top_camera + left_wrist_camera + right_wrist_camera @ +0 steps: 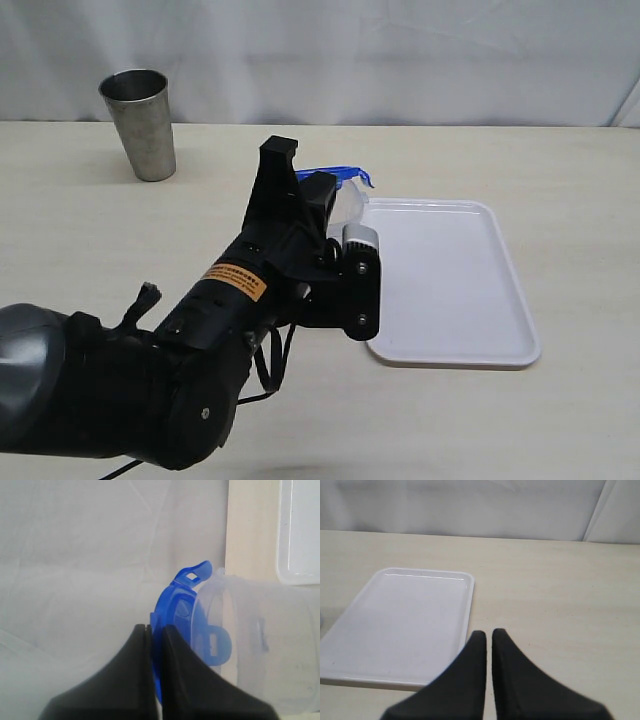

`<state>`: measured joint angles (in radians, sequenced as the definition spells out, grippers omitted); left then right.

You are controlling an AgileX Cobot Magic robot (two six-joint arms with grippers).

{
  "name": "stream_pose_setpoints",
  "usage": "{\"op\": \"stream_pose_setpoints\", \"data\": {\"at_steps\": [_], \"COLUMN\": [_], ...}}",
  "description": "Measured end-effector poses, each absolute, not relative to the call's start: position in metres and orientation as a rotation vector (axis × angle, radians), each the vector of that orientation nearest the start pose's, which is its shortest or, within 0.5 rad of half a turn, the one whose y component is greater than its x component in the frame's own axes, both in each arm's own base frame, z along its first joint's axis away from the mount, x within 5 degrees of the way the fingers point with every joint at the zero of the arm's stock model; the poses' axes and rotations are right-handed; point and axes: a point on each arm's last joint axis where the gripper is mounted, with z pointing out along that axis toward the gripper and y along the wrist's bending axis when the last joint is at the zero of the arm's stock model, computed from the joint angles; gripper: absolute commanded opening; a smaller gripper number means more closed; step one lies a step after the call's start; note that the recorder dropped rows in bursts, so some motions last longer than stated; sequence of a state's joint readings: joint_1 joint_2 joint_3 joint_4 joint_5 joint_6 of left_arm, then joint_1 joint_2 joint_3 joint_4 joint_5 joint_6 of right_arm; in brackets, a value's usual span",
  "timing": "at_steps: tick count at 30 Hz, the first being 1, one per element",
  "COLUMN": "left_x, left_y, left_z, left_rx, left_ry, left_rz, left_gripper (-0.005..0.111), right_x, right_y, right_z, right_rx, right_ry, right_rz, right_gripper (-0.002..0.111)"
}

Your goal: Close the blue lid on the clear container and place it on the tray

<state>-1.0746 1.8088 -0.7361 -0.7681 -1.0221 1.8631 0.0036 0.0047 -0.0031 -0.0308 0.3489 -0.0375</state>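
Where far edge meets white backdrop (400, 50), pale table (560, 180) spans scene. Black left arm (230, 290) fills foreground, reaching toward centre. White tray (450, 290) lies flat, right of centre. Shiny steel cup (140, 125) stands upright far left, well apart. Translucent clear container (352, 205) just beside tray's far left corner, base hidden by arm. Bright blue lid (175, 605) at container's mouth, one flap sticking out. Robot's left hand (154, 630) clenched on lid's edge, blue showing in slit between fingers. Robot's right hand (489, 634) clenched, empty, above table near tray's corner.
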Motion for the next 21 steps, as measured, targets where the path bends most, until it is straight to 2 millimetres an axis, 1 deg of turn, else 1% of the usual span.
{"op": "stream_pose_setpoints", "data": {"at_steps": [4,10,16,19,21], "left_x": [0.206,0.207,0.207,0.212,0.219], "left_y": [-0.268,-0.267,-0.267,-0.264,-0.259], "left_z": [0.184,0.193,0.194,0.193,0.192], "left_rx": [1.394,1.322,1.318,1.315,1.303], "left_ry": [0.990,0.933,0.921,0.932,0.966], "left_rz": [0.782,0.828,0.831,0.825,0.814], "left_gripper": [0.000,0.000,0.000,0.000,0.000], "right_x": [0.054,0.054,0.054,0.054,0.054], "right_y": [-0.001,-0.001,-0.001,-0.001,-0.001], "right_z": [0.183,0.183,0.183,0.183,0.183], "right_rx": [-0.057,-0.057,-0.057,-0.057,-0.057], "right_ry": [1.833,1.833,1.833,1.833,1.833], "right_rz": [-0.054,-0.054,-0.054,-0.054,-0.054], "right_gripper": [0.004,0.004,0.004,0.004,0.004]}}
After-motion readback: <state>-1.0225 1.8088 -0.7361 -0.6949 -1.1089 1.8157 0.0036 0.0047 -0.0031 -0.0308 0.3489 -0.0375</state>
